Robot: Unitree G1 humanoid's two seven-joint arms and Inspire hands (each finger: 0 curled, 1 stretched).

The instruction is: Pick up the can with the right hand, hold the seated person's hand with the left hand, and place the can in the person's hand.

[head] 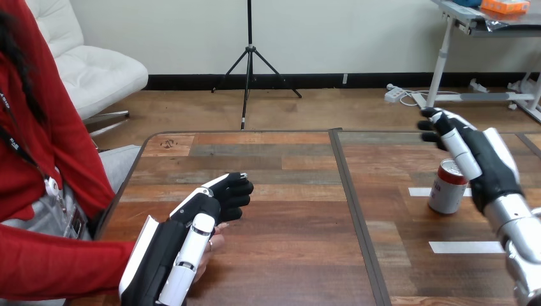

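Right hand hangs spread just beside the can; I think the person's hand holds left hand's wrist from below.

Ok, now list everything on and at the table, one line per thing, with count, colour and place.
table: one, brown wood planks with a dark rim, across the view.
dividing strip: one, dark, running from the table's far edge to the near edge, right of centre.
can: one, red and silver, upright on the table's right part.
tape strips: two, white, flat on the table's right part; one nearer than the can, the other behind it.
person's hand: one, red sleeve, at the table's near left, under the robot's left hand.
left hand: one, black and white, over the person's hand.
right hand: one, black and white, open, just right of the can, fingers reaching over it.
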